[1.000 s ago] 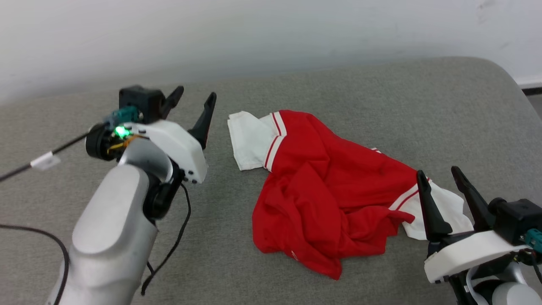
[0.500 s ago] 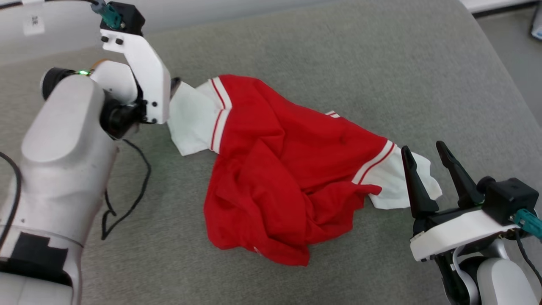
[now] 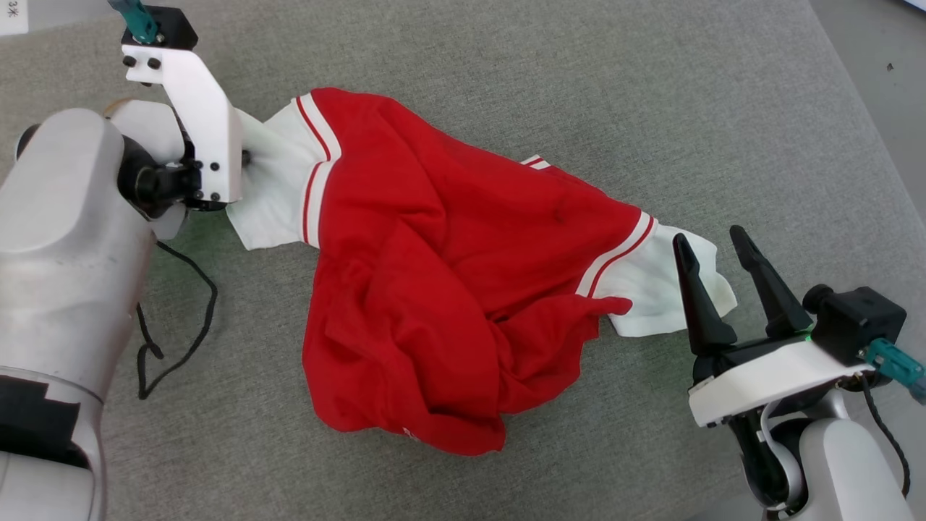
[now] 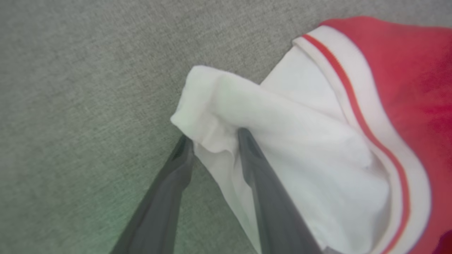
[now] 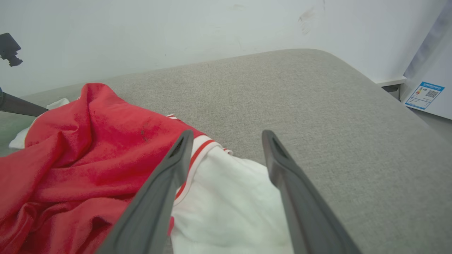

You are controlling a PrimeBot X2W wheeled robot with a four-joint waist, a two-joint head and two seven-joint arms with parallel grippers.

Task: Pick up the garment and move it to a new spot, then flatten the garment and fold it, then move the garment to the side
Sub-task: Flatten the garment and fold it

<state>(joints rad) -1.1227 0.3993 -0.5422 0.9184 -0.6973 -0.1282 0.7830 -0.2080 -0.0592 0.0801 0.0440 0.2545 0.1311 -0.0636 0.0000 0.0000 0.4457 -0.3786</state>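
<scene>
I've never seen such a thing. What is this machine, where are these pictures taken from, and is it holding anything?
It is a two-armed robot. The wide picture comes from its head camera; the two close ones from wrist cameras looking along each gripper's dark fingers. A crumpled red garment with white sleeves lies on a grey cushioned surface. The left gripper has a fold of one sleeve between its fingers; how tightly, I cannot tell. The right gripper stands open by the other sleeve, holding nothing.
</scene>
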